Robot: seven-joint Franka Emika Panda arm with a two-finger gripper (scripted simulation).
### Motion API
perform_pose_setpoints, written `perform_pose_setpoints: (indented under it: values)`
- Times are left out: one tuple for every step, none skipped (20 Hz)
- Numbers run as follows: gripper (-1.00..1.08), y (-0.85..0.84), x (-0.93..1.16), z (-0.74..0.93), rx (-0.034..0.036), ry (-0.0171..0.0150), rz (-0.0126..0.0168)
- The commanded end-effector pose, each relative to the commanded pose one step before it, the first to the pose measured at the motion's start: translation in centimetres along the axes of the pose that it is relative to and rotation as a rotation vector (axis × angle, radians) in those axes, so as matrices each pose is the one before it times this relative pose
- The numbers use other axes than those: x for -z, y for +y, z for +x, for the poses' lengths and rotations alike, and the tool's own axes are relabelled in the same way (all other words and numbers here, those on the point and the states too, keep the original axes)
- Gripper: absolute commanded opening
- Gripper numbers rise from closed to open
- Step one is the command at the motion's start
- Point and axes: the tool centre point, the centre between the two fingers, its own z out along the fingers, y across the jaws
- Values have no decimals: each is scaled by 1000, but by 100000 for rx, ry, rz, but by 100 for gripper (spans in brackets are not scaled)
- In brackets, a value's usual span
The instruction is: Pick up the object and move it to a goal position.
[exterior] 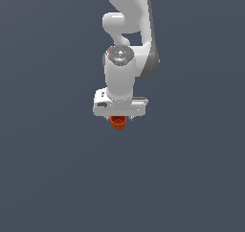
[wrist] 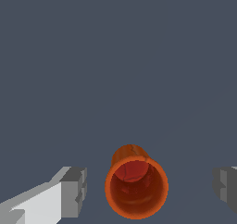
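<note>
From the wrist camera, one grey finger pad (wrist: 74,192) stands off to one side, then the orange-red cup (wrist: 136,183) sits in the middle with its hollow mouth facing the lens, then the other pad, a clear gap on both flanks. So the gripper (wrist: 150,188) is spread wide, gripping nothing. Outside, the cup peeks out beneath the white hand, probably resting on the grey floor (exterior: 52,178).
</note>
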Motion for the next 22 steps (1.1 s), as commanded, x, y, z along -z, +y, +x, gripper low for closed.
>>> perform_pose_setpoints:
  values:
    - [28,1,0,0,0,0,0]
    - [28,27,0,17,0,0,0]
    - [28,144,78,23,-106,130,24]
    - [28,205,89,52,-139,150,34]
    - [28,297,137,70,-252,237,63]
    - [28,266,126,66,-292,227,77]
    - [28,199,99,51,-301,191,83]
    - [28,125,68,34,-287,143,83]
    - [28,24,20,10,-154,53,47]
    - [28,-24,-14,-12,59,-31,-17]
    - [28,-49,-37,-13,295,-98,-90]
    - [28,-23,-36,-16,442,-122,-137]
    - [28,-22,-46,-19,639,-168,-200]
    - [28,-21,-58,-23,844,-219,-263]
    - [28,-33,-76,-31,1080,-285,-336]
    - [28,-50,-97,-39,1337,-360,-414]
    - [28,-61,-115,-45,1572,-428,-485]
    - [28,-66,-129,-49,1789,-489,-550]
    - [28,-74,-144,-53,2016,-556,-617]
    - [28,-84,-160,-57,2251,-629,-685]
    - [28,-92,-174,-60,2480,-701,-750]
    - [28,-101,-189,-61,2711,-777,-814]
